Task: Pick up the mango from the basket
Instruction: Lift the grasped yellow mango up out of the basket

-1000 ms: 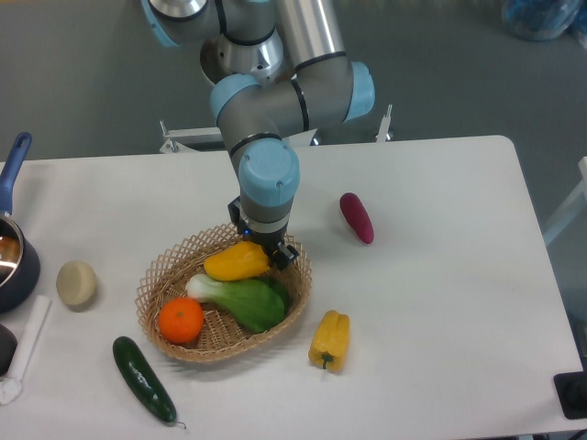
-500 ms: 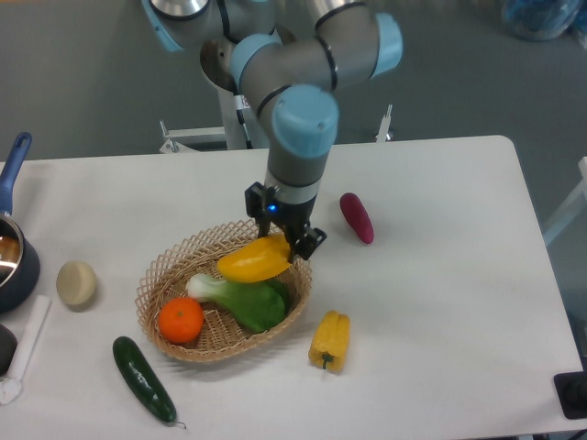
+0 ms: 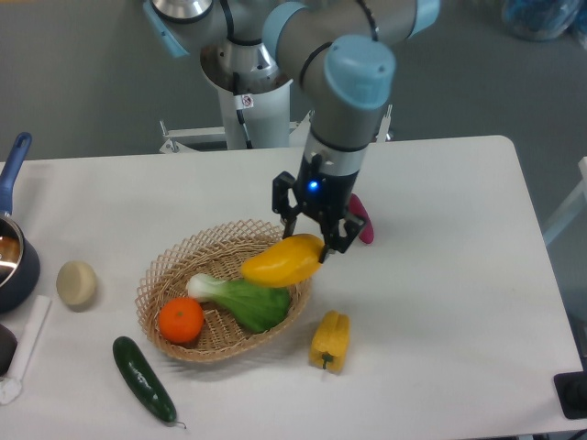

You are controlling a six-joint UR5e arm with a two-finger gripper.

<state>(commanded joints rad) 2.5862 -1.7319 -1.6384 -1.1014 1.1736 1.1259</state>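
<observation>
gripper (image 3: 315, 240) holds mango (image 3: 281, 261) nearly level, right end raised.

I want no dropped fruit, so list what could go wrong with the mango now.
1. The tool grips the mango near one end, so it may tilt or slip out.
2. The mango hangs high over the basket rim; a fall could bruise it.
3. If dropped, it could land on the bok choy.

table (image 3: 440, 275) | basket (image 3: 156, 293) | cucumber (image 3: 142, 379) | bell pepper (image 3: 330, 340) | purple vegetable (image 3: 365, 223)
</observation>
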